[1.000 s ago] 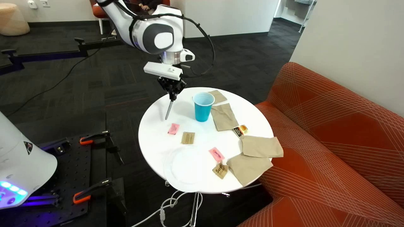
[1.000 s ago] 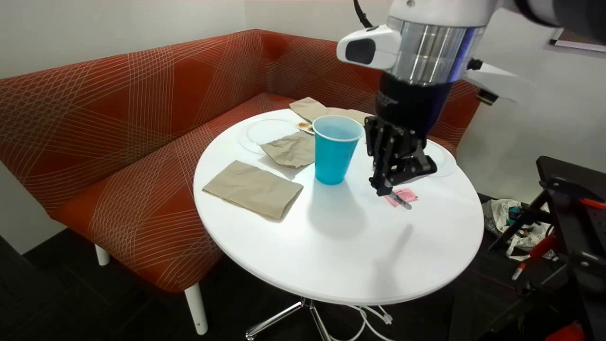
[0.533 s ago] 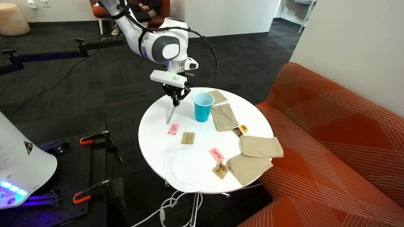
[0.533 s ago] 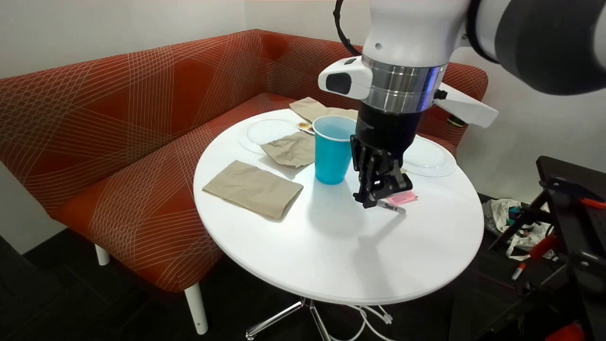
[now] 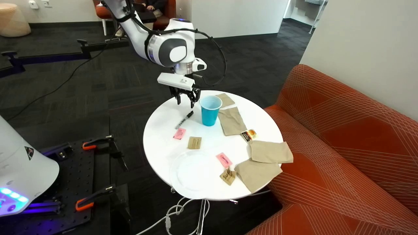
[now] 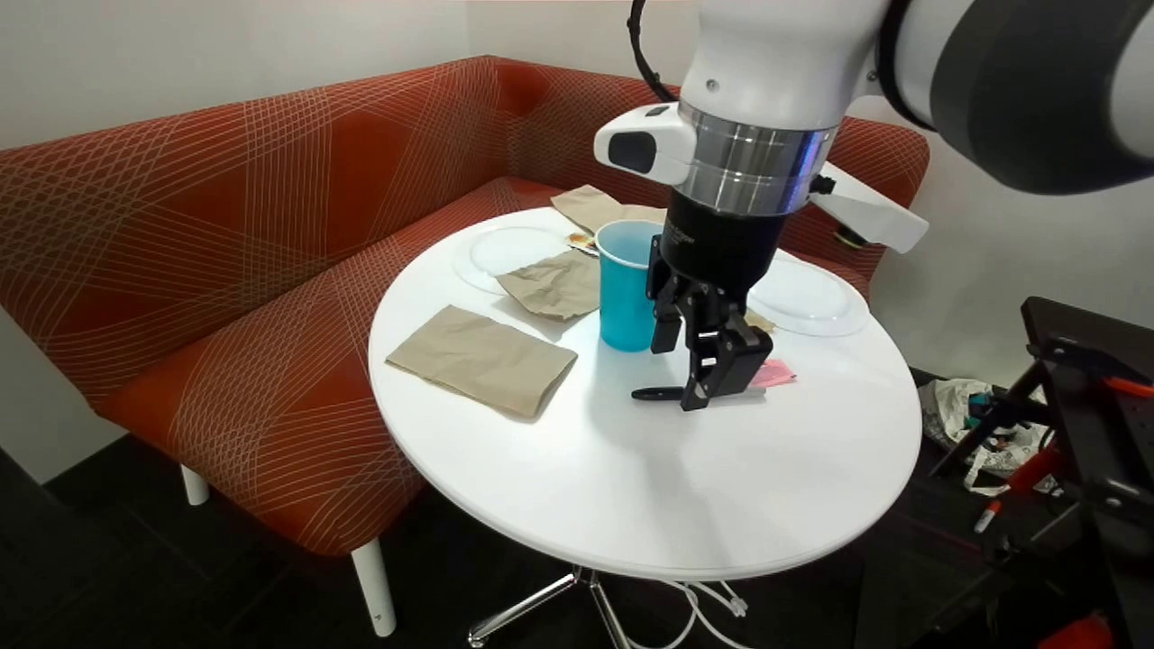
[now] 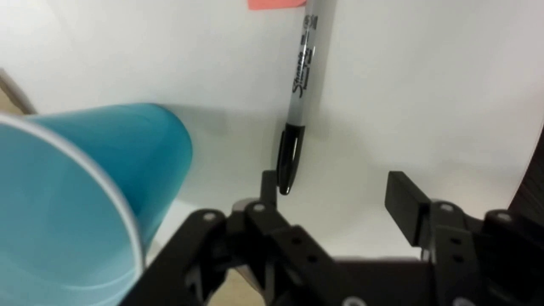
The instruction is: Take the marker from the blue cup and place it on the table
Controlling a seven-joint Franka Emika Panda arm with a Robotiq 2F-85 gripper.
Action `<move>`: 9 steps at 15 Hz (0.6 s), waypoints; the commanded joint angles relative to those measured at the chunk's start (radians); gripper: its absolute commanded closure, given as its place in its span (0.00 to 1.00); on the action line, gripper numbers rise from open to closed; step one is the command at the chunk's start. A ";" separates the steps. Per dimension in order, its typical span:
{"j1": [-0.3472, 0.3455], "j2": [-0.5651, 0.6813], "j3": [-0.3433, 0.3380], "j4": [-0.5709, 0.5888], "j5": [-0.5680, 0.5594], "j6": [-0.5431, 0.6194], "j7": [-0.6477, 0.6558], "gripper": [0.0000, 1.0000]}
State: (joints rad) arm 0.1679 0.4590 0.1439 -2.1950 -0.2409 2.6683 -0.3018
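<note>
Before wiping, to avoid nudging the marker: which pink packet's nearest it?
The pink packet by the grey end of the marker; the other pink packet is farther, near overlapping napkins.

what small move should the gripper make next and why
Probably lift the gripper straight up: its jaws stand apart, the marker lies on the table, and the upright cup looks close by, so sideways motion might knock it.

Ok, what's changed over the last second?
The gripper came down, shifted slightly toward the blue cup and opened, letting go of the marker. The marker, tilted in its grip before, now lies on the table. The blue cup, napkins and packets stayed put.
</note>
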 commanded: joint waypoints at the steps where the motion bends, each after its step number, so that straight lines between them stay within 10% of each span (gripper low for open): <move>1: 0.008 -0.030 -0.006 -0.015 -0.014 0.036 0.039 0.01; 9: -0.005 -0.010 0.005 0.001 -0.002 0.034 0.024 0.00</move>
